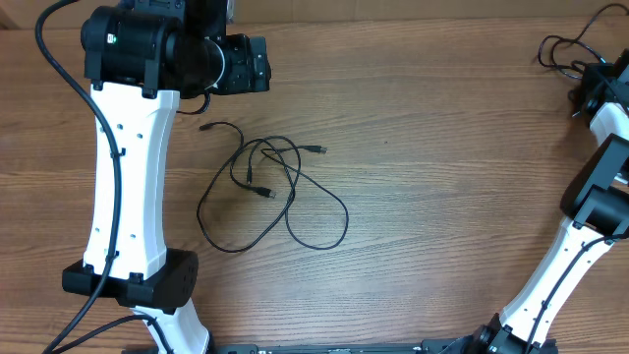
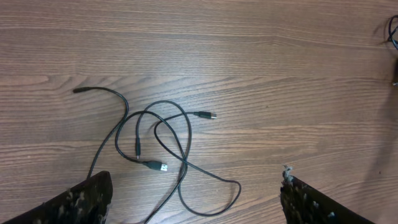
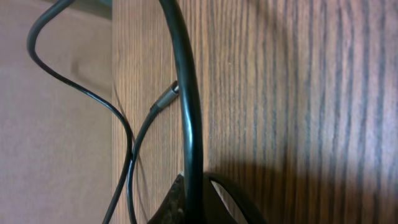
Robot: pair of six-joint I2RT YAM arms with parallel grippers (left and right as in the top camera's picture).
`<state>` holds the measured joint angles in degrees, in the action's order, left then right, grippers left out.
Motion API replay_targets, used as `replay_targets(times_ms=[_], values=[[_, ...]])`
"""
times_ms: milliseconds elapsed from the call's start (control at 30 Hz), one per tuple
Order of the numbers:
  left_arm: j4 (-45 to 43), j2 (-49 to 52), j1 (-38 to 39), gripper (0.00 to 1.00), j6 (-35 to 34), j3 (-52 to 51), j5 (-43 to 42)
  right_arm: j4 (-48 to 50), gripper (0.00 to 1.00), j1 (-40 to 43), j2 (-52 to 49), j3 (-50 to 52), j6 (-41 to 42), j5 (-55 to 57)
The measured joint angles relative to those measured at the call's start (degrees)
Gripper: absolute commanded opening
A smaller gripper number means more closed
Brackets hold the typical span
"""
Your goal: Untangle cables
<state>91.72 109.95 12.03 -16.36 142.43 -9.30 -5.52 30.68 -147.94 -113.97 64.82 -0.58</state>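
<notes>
Hovering released at twelve o'clock of the cables (image 1: pixel 270 187), left pincer (image 2: pixel 196 190) risks cinching crossed loops by tugging; right pincer (image 3: pixel 198 200) clenches a cord (image 3: pixel 186 93) at two o'clock.

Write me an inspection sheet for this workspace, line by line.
Surface: wooden table, bare grain, no marks seen.
Job's things: tangle of thin black cables left of centre, with loops crossing and several plug ends showing. The corner cable lies apart at the far right corner.
Clutter: nothing seen.
Grippers: the left gripper is open and empty above the tangle. The right gripper is shut, with the corner cable running out from it, apparently gripped.
Cables: a thick black arm cable runs along the left arm, clear of the tangle.
Surroundings: plain tan area beyond the table edge.
</notes>
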Motion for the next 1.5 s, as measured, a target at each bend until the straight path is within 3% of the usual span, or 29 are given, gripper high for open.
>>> replay_targets(times_ms=[33, 67, 100, 533, 733, 1000, 1200, 1500], values=[[0.0, 0.0, 0.0, 0.86, 0.0, 0.0, 0.0, 0.2, 0.44, 0.0, 0.0, 0.0, -0.1, 0.0], [0.0, 0.0, 0.0, 0.86, 0.0, 0.0, 0.0, 0.3, 0.88, 0.0, 0.0, 0.0, -0.4, 0.0], [0.0, 0.0, 0.0, 0.86, 0.0, 0.0, 0.0, 0.3, 1.0, 0.0, 0.0, 0.0, -0.4, 0.0], [0.0, 0.0, 0.0, 0.87, 0.0, 0.0, -0.2, 16.0, 1.0, 0.1, -0.5, 0.2, -1.1, -18.1], [0.0, 0.0, 0.0, 0.88, 0.0, 0.0, -0.2, 11.2, 1.0, 0.0, -0.4, 0.2, 0.6, -20.3], [0.0, 0.0, 0.0, 0.88, 0.0, 0.0, -0.2, -5.7, 1.0, 0.0, 2.9, 0.0, 12.1, -21.4], [0.0, 0.0, 0.0, 0.88, 0.1, 0.0, -0.2, -7.3, 1.0, 0.1, 3.5, 0.0, 19.8, -24.7], [0.6, 0.0, 0.0, 0.87, 0.1, 0.0, -0.2, -12.1, 1.0, 0.6, 5.3, 0.0, 23.3, -28.5]])
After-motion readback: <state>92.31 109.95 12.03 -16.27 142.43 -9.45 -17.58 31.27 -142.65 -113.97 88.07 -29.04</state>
